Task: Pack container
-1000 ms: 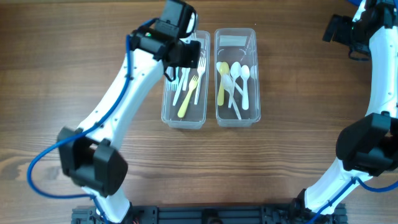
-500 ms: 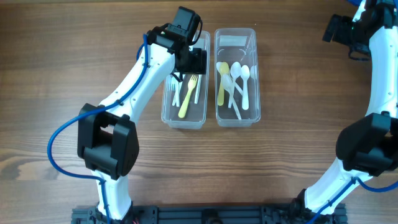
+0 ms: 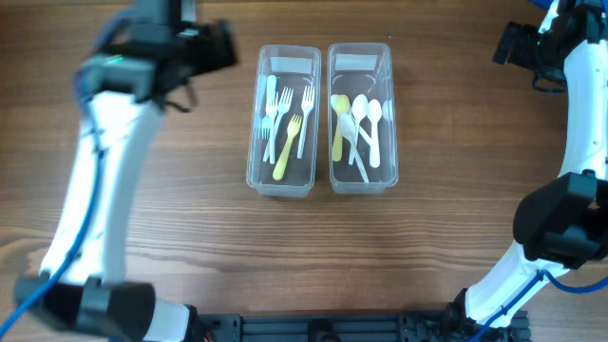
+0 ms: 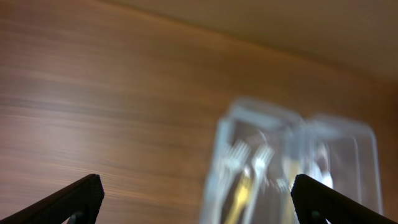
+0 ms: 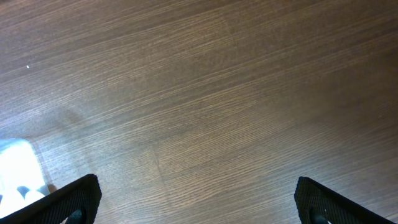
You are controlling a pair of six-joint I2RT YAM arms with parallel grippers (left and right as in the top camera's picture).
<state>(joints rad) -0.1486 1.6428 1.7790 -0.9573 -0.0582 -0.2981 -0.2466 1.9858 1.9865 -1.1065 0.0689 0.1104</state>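
Two clear containers stand side by side at the table's middle back. The left container [image 3: 281, 189] holds several forks [image 3: 288, 112], one of them yellow [image 3: 282, 157]. The right container [image 3: 362, 187] holds several spoons [image 3: 368, 122]. My left gripper [image 3: 217, 46] hangs blurred to the left of the containers, apart from them. In the left wrist view this gripper [image 4: 198, 190] is open and empty, and both containers [image 4: 219, 155] show blurred ahead of it. My right gripper [image 3: 513, 46] is at the far right back, open over bare wood [image 5: 198, 186].
The tabletop is brown wood [image 3: 427, 247]. A pale blurred patch [image 5: 17, 167] shows at the lower left of the right wrist view. The right arm [image 3: 579, 114] runs down the right edge, and the left arm [image 3: 95, 171] runs down the left side.
The left gripper opened over the fork container, then swung up and away to the left, uncovering the forks. The right arm has not moved.
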